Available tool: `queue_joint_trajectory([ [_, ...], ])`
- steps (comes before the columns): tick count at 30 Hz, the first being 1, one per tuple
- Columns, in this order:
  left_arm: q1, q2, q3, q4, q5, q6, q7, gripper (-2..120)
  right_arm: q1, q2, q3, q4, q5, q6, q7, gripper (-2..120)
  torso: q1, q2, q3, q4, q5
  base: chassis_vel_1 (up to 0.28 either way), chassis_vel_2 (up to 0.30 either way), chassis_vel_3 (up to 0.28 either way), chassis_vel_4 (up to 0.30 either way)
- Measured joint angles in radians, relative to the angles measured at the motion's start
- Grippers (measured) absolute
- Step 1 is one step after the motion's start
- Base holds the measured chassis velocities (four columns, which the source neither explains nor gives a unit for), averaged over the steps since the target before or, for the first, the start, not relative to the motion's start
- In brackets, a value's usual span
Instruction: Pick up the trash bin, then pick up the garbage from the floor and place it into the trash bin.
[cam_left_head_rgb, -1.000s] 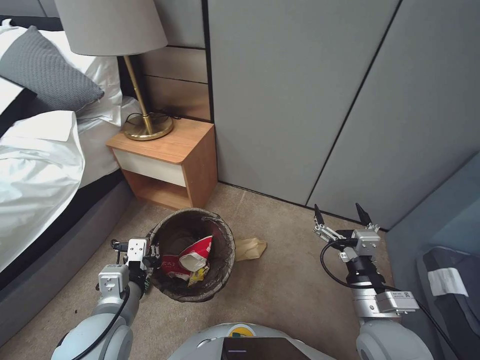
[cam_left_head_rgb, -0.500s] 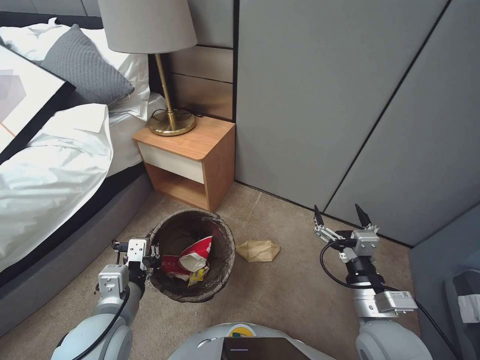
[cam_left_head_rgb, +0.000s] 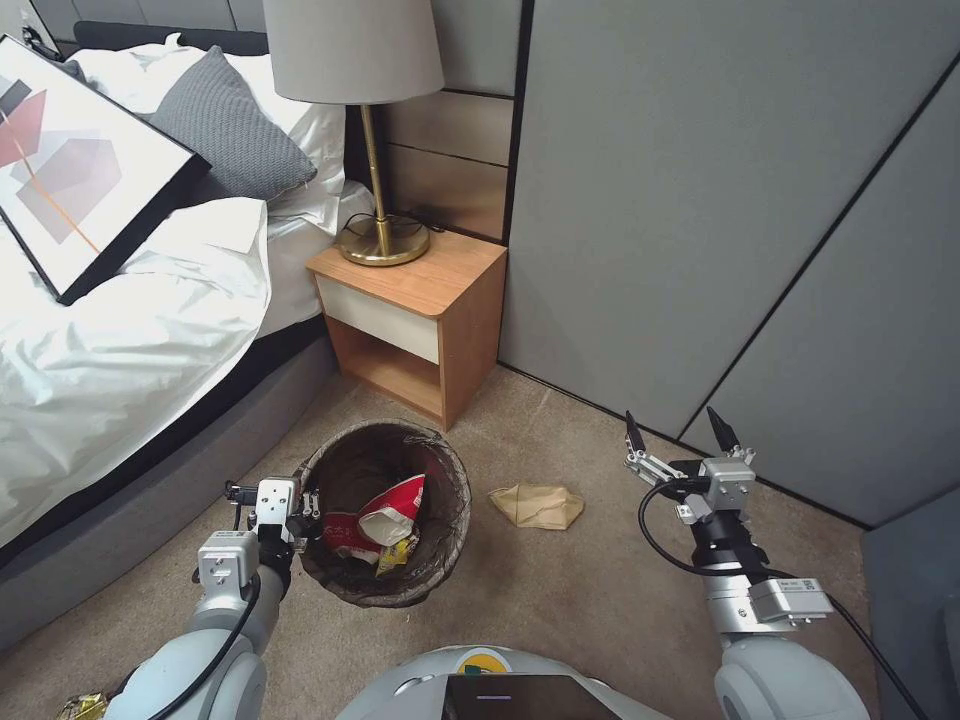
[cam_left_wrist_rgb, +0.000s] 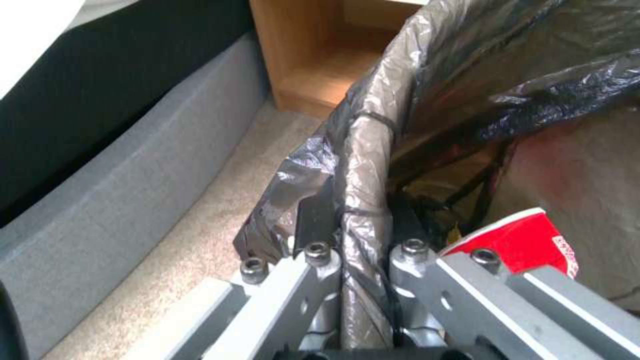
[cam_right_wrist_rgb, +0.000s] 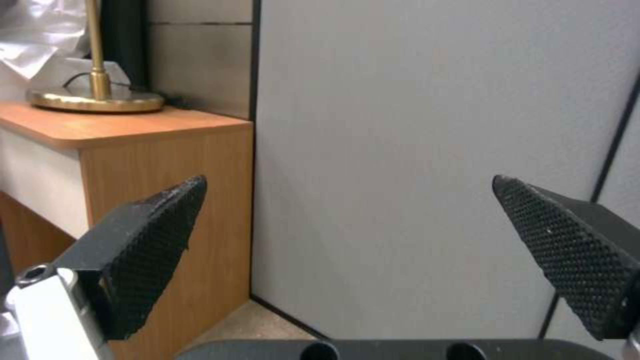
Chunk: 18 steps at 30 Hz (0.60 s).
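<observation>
1. Our left gripper (cam_left_head_rgb: 305, 505) is clamped on the near-left rim of the trash bin (cam_left_head_rgb: 445, 530). In the left wrist view the fingers (cam_left_wrist_rgb: 313, 225) sit one on each side of the bag-covered rim, pinched tight on it. So we've got the bin held out front and a bit to our left.

2. The bin already has stuff in it: a crumpled red-and-white packet (cam_left_head_rgb: 385, 510) and a yellow wrapper (cam_left_head_rgb: 397, 552).

3. The piece that matters now is the tan paper bag (cam_left_head_rgb: 537, 505), lying flat on the carpet (cam_left_head_rgb: 560, 600) just to the right of the bin, close to it but not touching as far as we can tell.

4. Our right gripper (cam_left_head_rgb: 677, 432) is up in the air with its jaws spread wide and nothing between them, tips pointing toward the grey wall (cam_left_head_rgb: 700, 200). The bag lies to its left and lower down, between it and the bin.

5. Since the left arm is busy with the bin, the right is the only free one. The bag's longer side runs roughly left-right across our view, so closing across its short side looks like the easier bite.

6. There's also a gold wrapper (cam_left_head_rgb: 82, 706) on the floor by our left elbow, well away from the right gripper.
</observation>
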Motion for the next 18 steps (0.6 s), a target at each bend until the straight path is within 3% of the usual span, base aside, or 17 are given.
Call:
queue_joint_trajectory([
  [14, 0.009, -0.001, -0.001, 0.0, 0.006, -0.009, 0.001, 2, 0.013, 0.007, 0.018, 0.001, 0.014, -0.008, -0.022, 100, 0.0, 0.0, 0.0, 0.0001, 0.0, 0.0, 0.0, 0.0, 0.0],
  [18, 0.01, 0.0, -0.001, 0.0, 0.012, -0.017, 0.0, 2, 0.033, 0.001, 0.069, -0.003, 0.039, -0.042, -0.087, 100, 0.0, 0.0, 0.0, -0.0003, 0.0001, 0.0, 0.0, 0.0, 0.0],
])
